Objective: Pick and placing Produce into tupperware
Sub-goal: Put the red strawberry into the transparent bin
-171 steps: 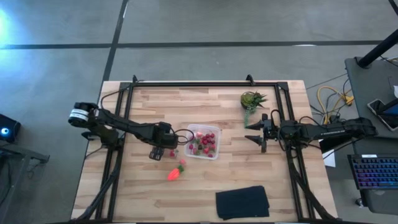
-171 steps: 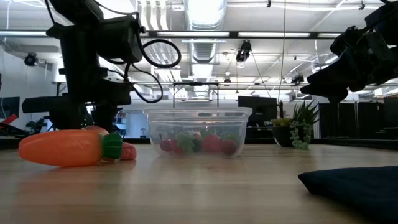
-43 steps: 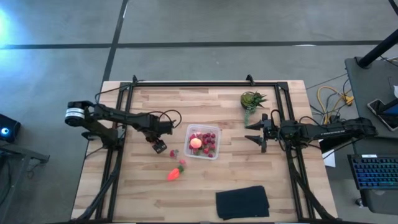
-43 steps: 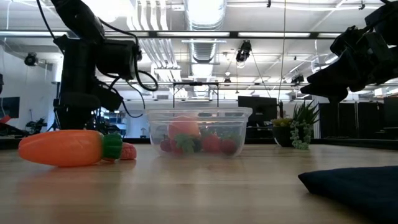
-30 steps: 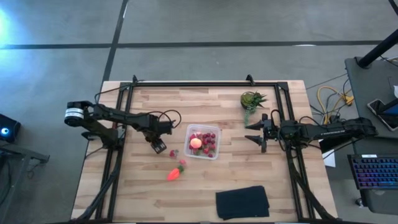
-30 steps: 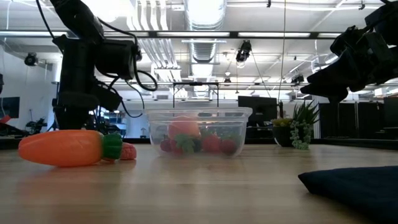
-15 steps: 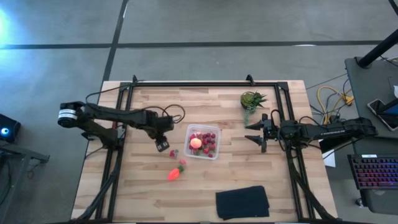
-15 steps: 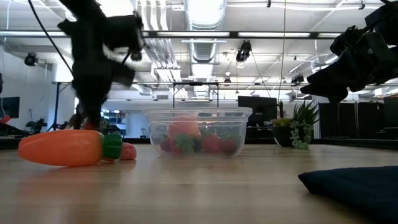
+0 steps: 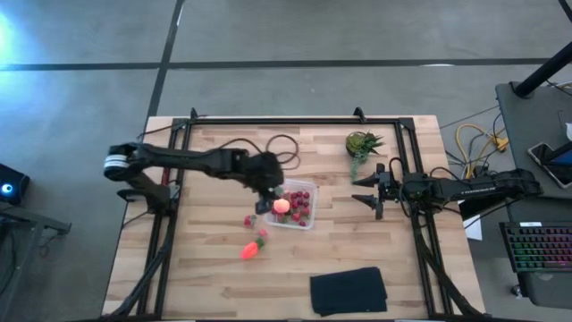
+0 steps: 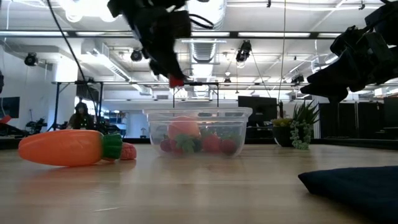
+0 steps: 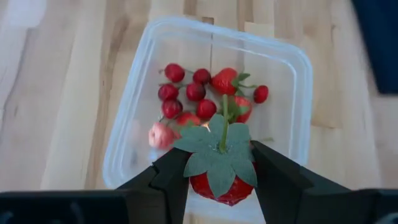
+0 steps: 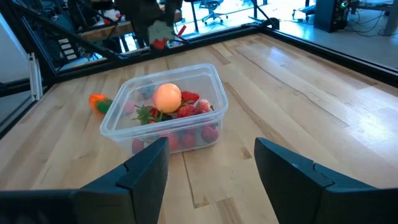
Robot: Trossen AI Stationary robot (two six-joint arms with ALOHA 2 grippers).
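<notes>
Red strawberry [image 11: 217, 180] in left gripper [image 11: 219, 177], one tupperware [image 11: 137, 93], one carrot [image 9: 252, 248]

Open-plan lab or office workspace. Exposed ceiling ducts [image 10: 205, 28], pipes, strip lights. Polished concrete floor [image 9: 295, 36] around wooden table [image 9: 223, 277] on black metal frame. Monitors [image 10: 255, 109] and desks in background, seated person [image 10: 81, 115] far off. Office chairs [image 12: 214, 6], keyboard [image 9: 536, 246], yellow cables [image 9: 474, 143] beside table.

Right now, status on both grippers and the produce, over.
Left gripper shut on strawberry, above tupperware. Right gripper open, parked beside potted plant. Carrot on table, nothing blocking.
</notes>
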